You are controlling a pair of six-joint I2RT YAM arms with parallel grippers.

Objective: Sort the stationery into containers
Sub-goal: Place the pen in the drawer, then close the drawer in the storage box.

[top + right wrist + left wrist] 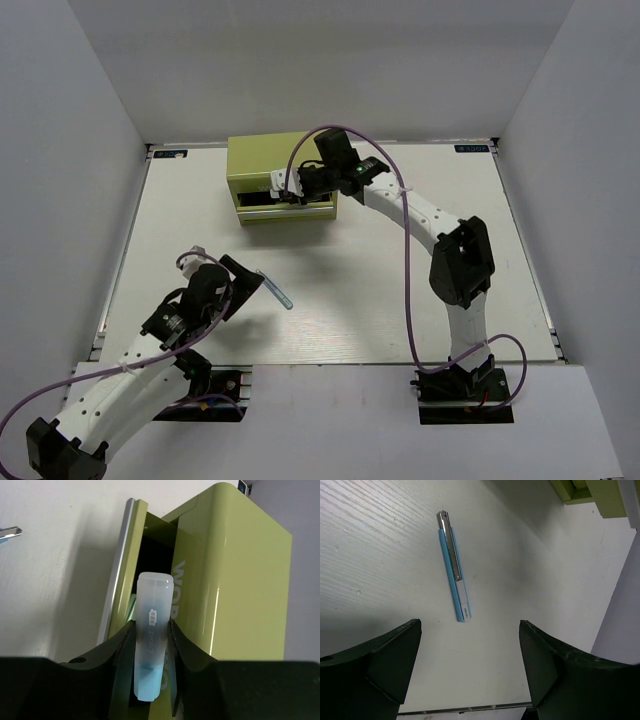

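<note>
The olive-green cabinet (pixel 262 158) stands at the back middle of the table, with one front drawer (pixel 125 565) pulled open. My right gripper (pixel 285 187) is shut on the light blue stick (pixel 154 595) and holds it over the open drawer, right against the cabinet (pixel 235 555). A pale green sliver (pixel 131 608) shows inside the drawer. The thin blue stick (pixel 276 289) lies flat on the table. My left gripper (pixel 250 275) is open and empty, just short of the stick's near end (pixel 454 567). The orange-capped stick is out of view.
White walls close the table in on the left, back and right. The cabinet's corner shows in the left wrist view (pixel 600 495). The table's near edge (pixel 470 710) lies just below my left gripper (pixel 470 625).
</note>
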